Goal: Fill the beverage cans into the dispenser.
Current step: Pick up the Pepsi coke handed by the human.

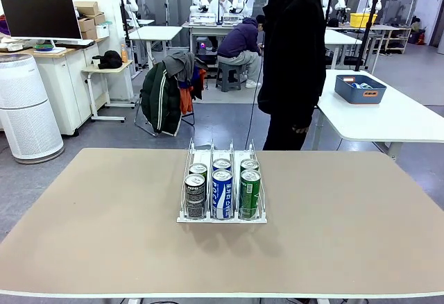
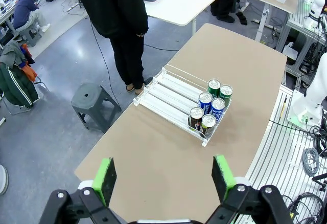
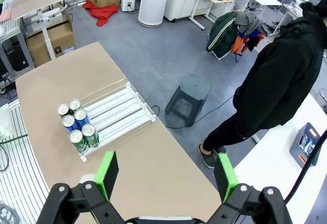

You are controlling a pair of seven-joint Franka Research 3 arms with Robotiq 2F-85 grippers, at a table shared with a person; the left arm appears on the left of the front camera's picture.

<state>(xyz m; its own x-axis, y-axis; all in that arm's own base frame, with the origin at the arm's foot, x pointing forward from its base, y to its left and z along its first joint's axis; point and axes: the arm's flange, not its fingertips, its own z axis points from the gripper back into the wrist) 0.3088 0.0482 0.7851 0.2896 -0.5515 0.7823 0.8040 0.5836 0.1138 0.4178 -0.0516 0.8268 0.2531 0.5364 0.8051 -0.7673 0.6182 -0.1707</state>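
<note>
- My left end effector (image 2: 163,177) is hanging wide open, empty.
- My right end effector (image 3: 166,175) is gaping too, gripping nothing.
- Six beverage cans (image 1: 222,186) are sitting in the dispenser (image 1: 205,156), at its near end.

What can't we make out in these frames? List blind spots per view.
- Front view: the rear cans are hidden by the front cans, so only their tops show.
- Left and right wrist views: the print on those cans is too small to read.
- Front view: the blue tub on the far table is too small to tell what is in it.
</note>
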